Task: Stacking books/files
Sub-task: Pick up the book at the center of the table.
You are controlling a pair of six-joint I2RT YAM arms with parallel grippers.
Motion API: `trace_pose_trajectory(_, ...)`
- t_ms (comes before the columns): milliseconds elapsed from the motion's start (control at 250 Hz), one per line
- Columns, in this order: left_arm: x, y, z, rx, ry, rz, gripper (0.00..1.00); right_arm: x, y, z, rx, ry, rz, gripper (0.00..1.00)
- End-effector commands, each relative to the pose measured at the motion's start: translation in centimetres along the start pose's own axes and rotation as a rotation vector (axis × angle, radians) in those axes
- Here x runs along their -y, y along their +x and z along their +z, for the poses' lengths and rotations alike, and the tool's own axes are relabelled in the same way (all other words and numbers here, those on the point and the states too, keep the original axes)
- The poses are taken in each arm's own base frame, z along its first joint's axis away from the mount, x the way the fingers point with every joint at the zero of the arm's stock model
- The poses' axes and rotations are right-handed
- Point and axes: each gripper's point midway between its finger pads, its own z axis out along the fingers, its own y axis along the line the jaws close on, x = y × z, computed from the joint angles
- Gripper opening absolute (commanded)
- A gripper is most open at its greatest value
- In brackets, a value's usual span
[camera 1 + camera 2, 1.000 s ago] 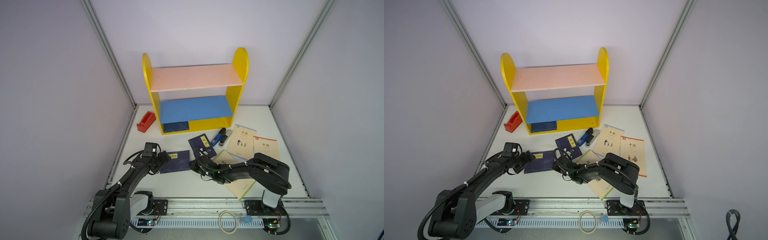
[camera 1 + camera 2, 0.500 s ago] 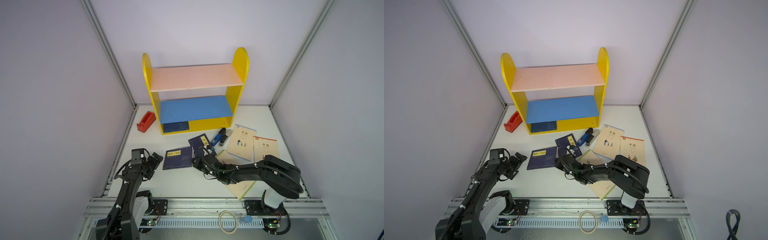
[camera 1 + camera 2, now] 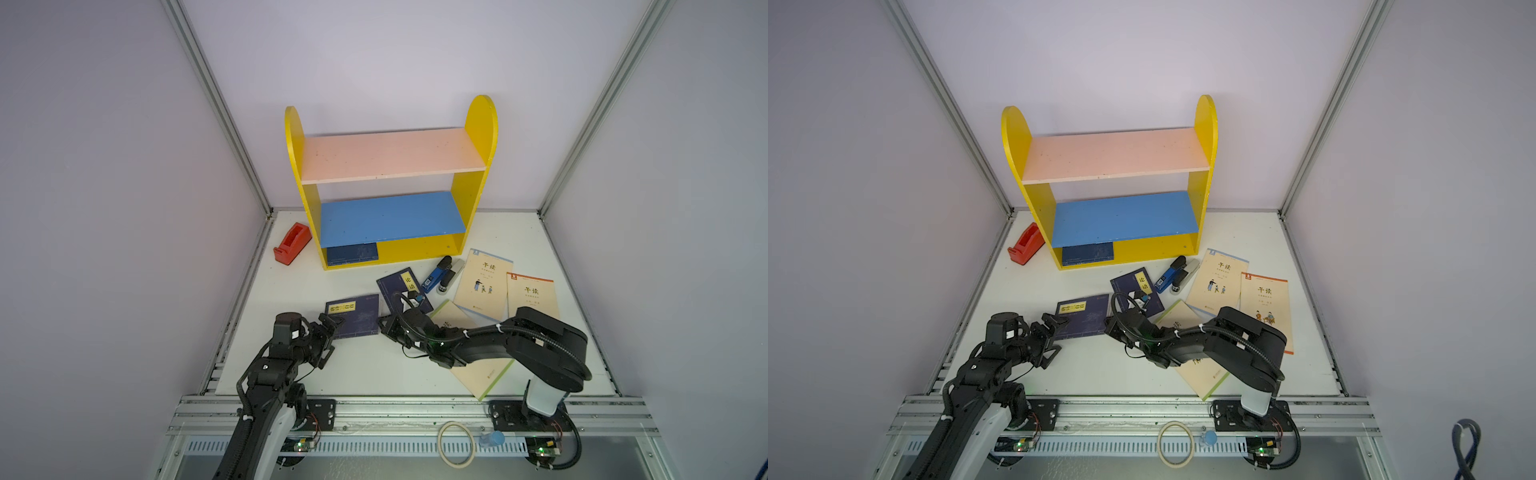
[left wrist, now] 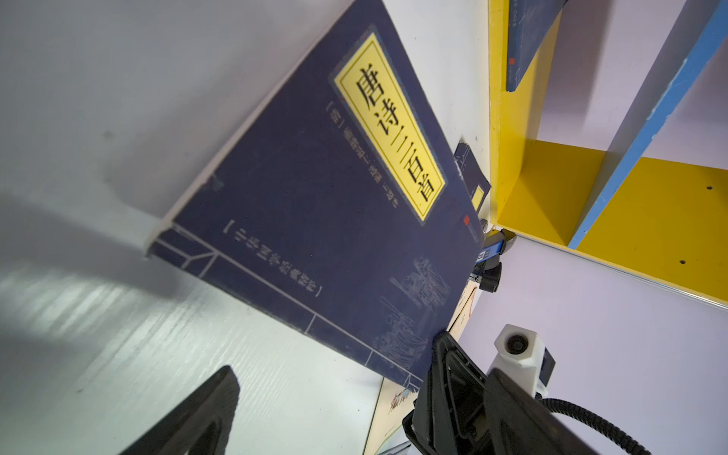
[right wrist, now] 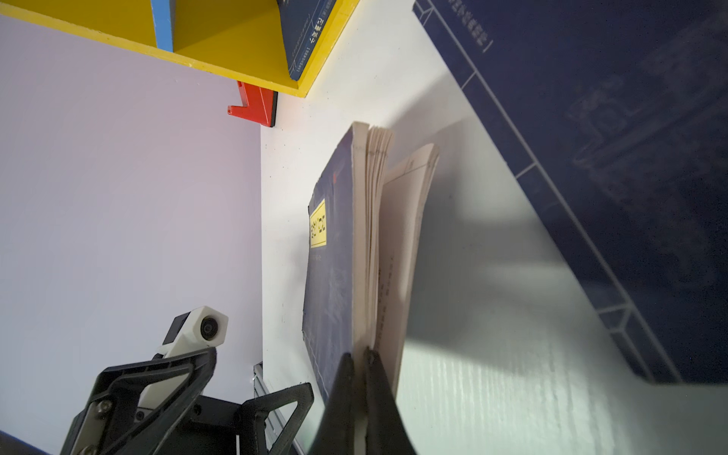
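A dark navy book (image 3: 355,313) (image 3: 1084,318) with a yellow label is held up over the white table (image 3: 365,374). My right gripper (image 3: 384,326) (image 5: 356,354) is shut on its right edge, pinching the cover and some pages (image 5: 370,236) lifted off the lower leaves. My left gripper (image 3: 332,338) (image 4: 335,356) stands open at the book's left near corner, holding nothing. A second navy book (image 3: 405,291) lies behind. A third (image 3: 352,253) sits in the shelf's bottom. Two cream books (image 3: 484,284) (image 3: 532,297) lie at the right, and another (image 3: 478,365) lies under my right arm.
The yellow shelf (image 3: 476,187) stands at the back, with a pink top board and a blue middle board. A blue-and-black stapler (image 3: 440,274) lies between the second navy book and the cream books. A red tape dispenser (image 3: 292,243) sits left of the shelf.
My left gripper drew back to the left, then came forward again to the navy book's corner, opening fully. My right gripper stayed shut at the book's right edge.
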Motion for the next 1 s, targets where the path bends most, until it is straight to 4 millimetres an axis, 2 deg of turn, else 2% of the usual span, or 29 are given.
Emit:
trace_pose_trajectory(0, 0.5, -0.1, 1.3, -0.015, 0.077, -0.096, 1.00, -1.8, -0.1, -0.1, 0.000, -0.077, 0.026, 0.00)
trace_pose_trajectory(84, 0.7, -0.1, 1.8, -0.028, 0.094, -0.103, 1.00, -1.8, -0.1, -0.2, 0.000, -0.077, 0.025, 0.00)
trace_pose_trajectory(184, 1.0, -0.4, 1.6, -0.004, 0.058, -0.063, 1.00, -1.8, 0.0, -0.3, -0.001, -0.079, 0.026, 0.00)
trace_pose_trajectory(460, 2.9, -0.7, 2.0, -0.003, 0.159, -0.064, 1.00, -1.9, 0.5, -0.4, -0.014, -0.095, 0.039, 0.00)
trace_pose_trajectory(808, 3.5, -1.6, 1.9, 0.039, 0.178, -0.056, 1.00, -1.8, 1.1, -0.2, -0.026, -0.105, 0.052, 0.00)
trace_pose_trajectory(924, 3.4, -1.9, 2.0, 0.060, 0.186, -0.050, 0.95, -1.7, 1.5, 0.0, -0.038, -0.109, 0.060, 0.00)
trace_pose_trajectory(1000, 3.7, -2.1, 1.9, 0.073, 0.214, -0.047, 0.82, -1.7, 1.6, 0.0, -0.039, -0.115, 0.065, 0.00)
